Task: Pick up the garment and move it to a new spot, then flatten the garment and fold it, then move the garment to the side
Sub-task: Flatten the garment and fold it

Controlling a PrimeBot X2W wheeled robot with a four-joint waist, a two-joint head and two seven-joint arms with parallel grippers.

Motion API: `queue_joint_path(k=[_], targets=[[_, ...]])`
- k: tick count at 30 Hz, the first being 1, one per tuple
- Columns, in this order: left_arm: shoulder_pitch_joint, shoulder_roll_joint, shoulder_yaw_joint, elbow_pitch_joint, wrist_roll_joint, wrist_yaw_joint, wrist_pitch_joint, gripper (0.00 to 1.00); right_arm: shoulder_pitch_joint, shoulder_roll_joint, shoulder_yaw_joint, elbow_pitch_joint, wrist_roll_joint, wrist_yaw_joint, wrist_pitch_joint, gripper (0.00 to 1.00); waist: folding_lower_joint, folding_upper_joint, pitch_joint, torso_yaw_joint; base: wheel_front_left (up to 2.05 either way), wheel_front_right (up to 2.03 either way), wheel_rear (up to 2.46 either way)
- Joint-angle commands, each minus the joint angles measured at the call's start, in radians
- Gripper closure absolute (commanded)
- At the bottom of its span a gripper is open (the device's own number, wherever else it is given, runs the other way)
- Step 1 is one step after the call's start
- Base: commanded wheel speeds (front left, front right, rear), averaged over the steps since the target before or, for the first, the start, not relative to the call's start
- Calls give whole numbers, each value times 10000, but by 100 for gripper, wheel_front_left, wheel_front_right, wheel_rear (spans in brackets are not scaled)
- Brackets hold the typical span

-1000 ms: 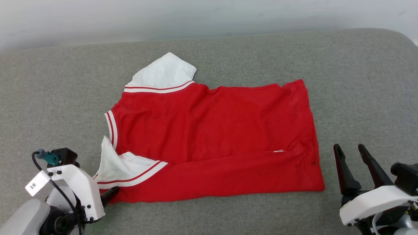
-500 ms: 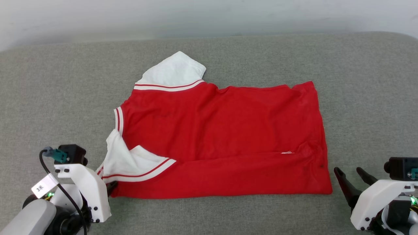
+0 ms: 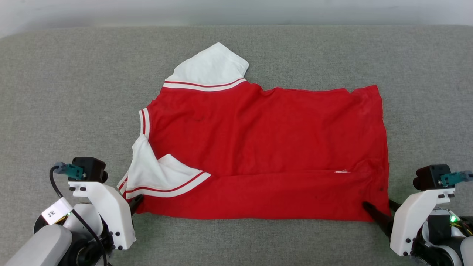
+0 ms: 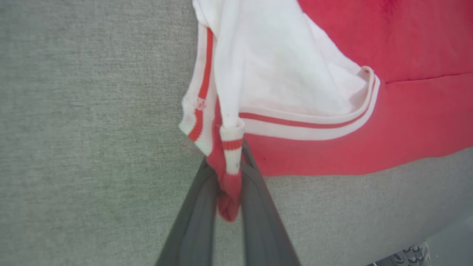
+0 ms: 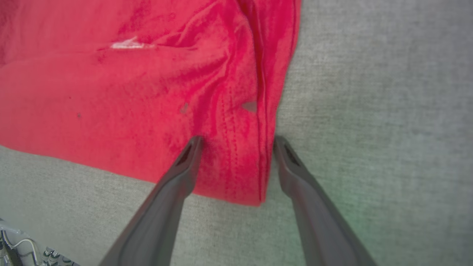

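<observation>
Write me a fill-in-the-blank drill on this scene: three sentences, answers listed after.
1. The garment is mostly ____ with white panels.
2. The left gripper is ____ on the garment's striped corner.
3. The right gripper, at the opposite near corner, has its jaws ____.
Missing words: red; shut; open.

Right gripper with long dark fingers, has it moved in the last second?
Yes. The right gripper moved left onto the bright red jersey with white panels: its open fingers now straddle the near right corner, earlier clear of it.
</observation>
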State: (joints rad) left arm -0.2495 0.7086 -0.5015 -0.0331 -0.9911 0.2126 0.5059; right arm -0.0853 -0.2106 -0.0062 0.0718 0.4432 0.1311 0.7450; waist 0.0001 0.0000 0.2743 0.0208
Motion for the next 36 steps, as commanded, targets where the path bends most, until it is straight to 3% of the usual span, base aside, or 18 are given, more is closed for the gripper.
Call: queue_joint_path(k=[1, 2, 3, 10, 16, 26, 34, 35, 36], targets=[[63, -66, 4, 3, 10, -6, -72, 100, 138, 142, 212, 364, 63, -8, 259, 25, -1, 0, 27, 17, 0, 0, 0], [68, -75, 5, 26, 14, -11, -83, 100, 119, 169, 239, 425, 91, -8, 325, 73, -1, 0, 33, 21, 0, 0, 0], [74, -90, 12, 47, 5, -13, -103, 100, 120, 199, 228, 487, 124, -6, 392, 100, -1, 0, 33, 22, 0, 0, 0], [268, -52, 42, -129, 98, -86, -468, 100, -179, -113, 34, 250, 82, -8, 128, 100, -1, 0, -439, -3, 0, 0, 0], [1326, 78, 88, -596, -159, 197, -637, 100, 459, -333, 97, -198, 253, -8, 148, 100, -1, 0, -1580, -28, 0, 0, 0], [3140, 483, 397, -1187, -744, 908, -749, 100, 1986, -121, -159, -1010, 406, -8, 591, 100, -1, 0, -2349, 20, 0, 0, 0], [3533, -168, 273, -320, -1290, 634, -892, 100, 2733, 528, -503, -674, 364, -8, 593, 100, -1, 0, -2351, 41, 0, 0, 0], [3476, -260, 255, -96, -1326, 642, -910, 75, 2712, 531, -515, -584, 317, -8, 492, 98, -1, 0, -2347, 41, 0, 0, 0], [3445, -382, 178, 113, -1438, 556, -796, 19, 2719, 599, -543, -459, 328, -8, 414, 62, -1, 0, -2344, 36, 0, 0, 0]])
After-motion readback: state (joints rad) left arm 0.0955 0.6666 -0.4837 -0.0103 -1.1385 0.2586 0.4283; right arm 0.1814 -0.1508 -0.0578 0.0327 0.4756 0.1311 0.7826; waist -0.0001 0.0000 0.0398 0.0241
